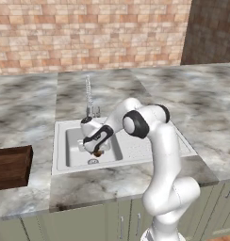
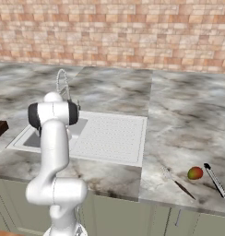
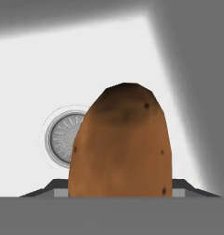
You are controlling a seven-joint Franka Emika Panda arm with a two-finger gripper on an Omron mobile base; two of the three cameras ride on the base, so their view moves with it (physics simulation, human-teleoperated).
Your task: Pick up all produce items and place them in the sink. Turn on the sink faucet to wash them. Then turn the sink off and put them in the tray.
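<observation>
Gripping the brown oval potato (image 3: 120,144) between its jaws, the hand (image 1: 96,149) hangs low inside the square basin of the white rectangular sink (image 1: 64,162), above the round metal drain (image 3: 63,139). A slim chrome faucet (image 1: 88,96) rises at the far rim. One rounded red-and-green fruit (image 2: 194,173) lies on the marble desk (image 2: 179,124) well to the right; a dark brown wooden tray (image 1: 11,165) sits left.

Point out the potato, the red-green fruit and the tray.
potato (image 3: 120,147): hand view, middle of its brown skin.
red-green fruit (image 2: 194,173): right base view, its centre.
tray (image 1: 12,166): left base view, its wooden side wall.
</observation>
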